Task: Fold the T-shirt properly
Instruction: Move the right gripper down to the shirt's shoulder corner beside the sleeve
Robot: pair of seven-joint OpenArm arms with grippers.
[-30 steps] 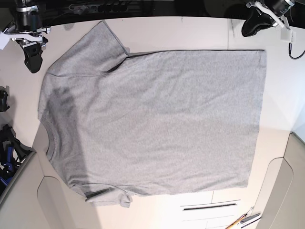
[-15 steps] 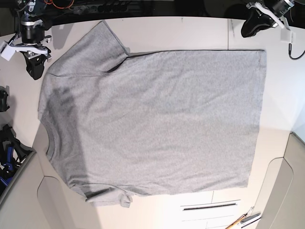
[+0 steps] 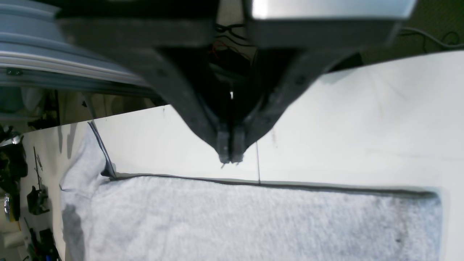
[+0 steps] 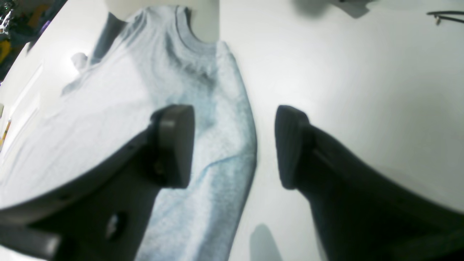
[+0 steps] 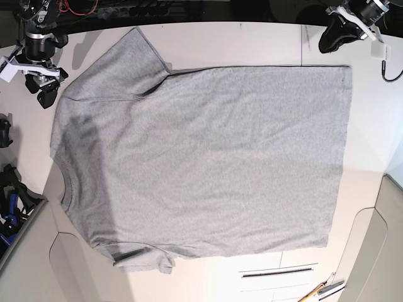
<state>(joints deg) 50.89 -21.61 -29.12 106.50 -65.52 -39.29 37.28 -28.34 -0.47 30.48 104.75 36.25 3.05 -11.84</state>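
Note:
The light grey T-shirt (image 5: 201,163) lies spread flat on the white table, collar (image 5: 66,182) to the left and hem to the right, plain side up. No lettering or label shows. My right gripper (image 5: 39,92) is open at the table's far left, beside the upper sleeve. In the right wrist view it (image 4: 232,148) straddles the shirt's edge (image 4: 217,152), with the collar (image 4: 192,32) beyond. My left gripper (image 5: 326,39) is shut and empty near the shirt's upper right corner. In the left wrist view it (image 3: 230,159) hovers over bare table just off the shirt's edge (image 3: 253,221).
Pens and tools (image 5: 324,290) lie at the bottom right next to a dark slot (image 5: 277,272). A cable (image 5: 389,70) hangs at the right edge. Blue and black gear (image 5: 9,204) sits off the table's left side. Table panels meet at a seam (image 5: 301,44).
My right gripper has shifted slightly near the upper sleeve and its fingers have spread open. The left gripper and the shirt have not visibly moved.

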